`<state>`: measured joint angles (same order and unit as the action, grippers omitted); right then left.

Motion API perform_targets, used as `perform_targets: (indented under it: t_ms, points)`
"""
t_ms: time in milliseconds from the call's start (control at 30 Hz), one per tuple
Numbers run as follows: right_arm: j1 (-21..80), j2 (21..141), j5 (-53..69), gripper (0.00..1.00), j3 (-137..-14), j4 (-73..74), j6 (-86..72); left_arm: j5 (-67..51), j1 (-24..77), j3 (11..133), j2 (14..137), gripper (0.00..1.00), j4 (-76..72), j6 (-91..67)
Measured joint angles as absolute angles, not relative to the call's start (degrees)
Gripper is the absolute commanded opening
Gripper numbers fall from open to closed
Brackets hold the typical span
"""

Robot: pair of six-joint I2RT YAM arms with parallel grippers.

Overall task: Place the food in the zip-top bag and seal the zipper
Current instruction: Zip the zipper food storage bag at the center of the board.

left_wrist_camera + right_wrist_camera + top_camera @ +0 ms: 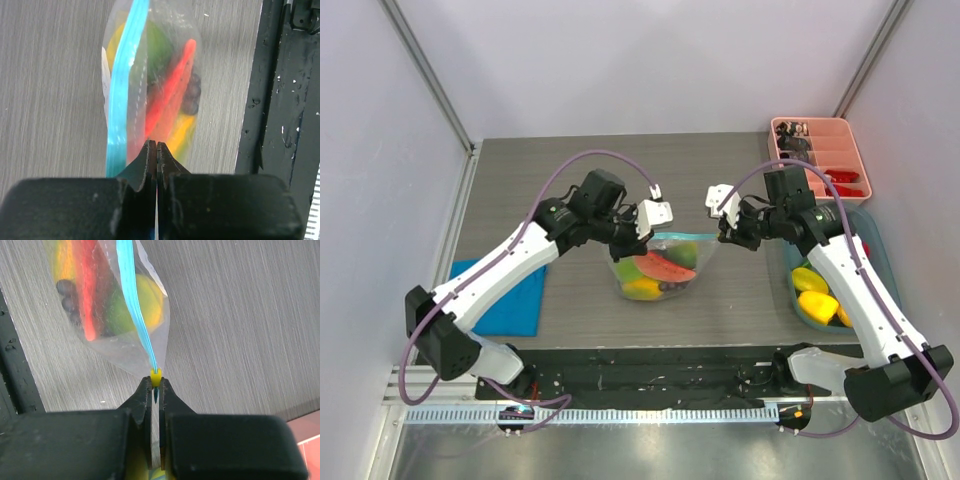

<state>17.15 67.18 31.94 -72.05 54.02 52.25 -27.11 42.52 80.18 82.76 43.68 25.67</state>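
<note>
Both claws shut: left gripper (153, 145) is beside the zip-top bag's zipper, right gripper (156, 382) nips the zipper (132, 290) at its yellow slider (156, 374). Sealing step, I judge; next I'd run the slider across, keeping the bag taut.

2 robot arms: left arm (500, 272), right arm (865, 295). 2 grippers: left gripper (156, 150), right gripper (156, 388). 1 zip-top bag (665, 280) w/ 1 zipper (122, 85) and 1 yellow slider (156, 373). In bag: 1 watermelon slice (655, 268), 1 green fruit (685, 253), 1 yellow-orange fruit (642, 290), 1 grape bunch (191, 95). 1 blue bin (885, 265) w/ at least 3 yellow toy fruits (818, 305). 1 pink tray (815, 121). 1 blue cloth (510, 305).
</note>
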Motion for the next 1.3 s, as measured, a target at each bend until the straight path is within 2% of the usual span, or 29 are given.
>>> perform_targets:
  t_ms: [100, 133, 200, 400, 567, 667, 767, 800, 833, 1300]
  points:
    - [17.15, 66.76, 31.70, 0.01, -71.99, 54.11, 52.64, -27.11, 42.50, 79.46, 80.47, 0.35, 44.47, 26.00]
    - [17.15, 66.70, 31.75, 0.01, -71.99, 54.13, 52.71, -27.14, 42.52, 79.48, 79.81, 0.52, 44.49, 25.91]
    - [17.15, 66.63, 31.99, 0.01, -71.99, 54.13, 52.73, -27.35, 42.52, 80.09, 79.07, 0.67, 44.49, 25.34]
    - [17.15, 66.65, 32.97, 0.01, -71.99, 54.11, 52.69, -27.40, 42.52, 85.71, 80.99, 0.73, 43.35, 23.29]
    - [17.15, 66.63, 33.67, 0.01, -71.99, 54.08, 52.69, -27.99, 42.52, 89.41, 86.59, 0.68, 42.22, 23.00]
    - [17.15, 66.63, 33.85, 0.01, -71.99, 54.06, 52.66, -28.97, 42.61, 89.67, 89.93, 0.56, 42.26, 22.94]
    - [17.15, 66.63, 33.91, 0.01, -71.99, 54.04, 52.64, -29.23, 42.70, 89.69, 92.44, 0.24, 42.52, 22.96]
    - [17.15, 66.63, 33.91, 0.01, -71.99, 54.04, 52.64, -29.23, 42.70, 89.73, 92.90, 0.06, 42.81, 22.94]
    - [17.15, 66.63, 33.93, 0.01, -71.99, 54.04, 52.64, -29.45, 42.70, 89.86, 93.38, 0.01, 43.46, 23.49]
    - [18.46, 64.49, 36.14, 0.01, -71.99, 54.02, 53.43, -32.49, 41.98, 86.30, 86.87, 0.00, 45.34, 28.32]
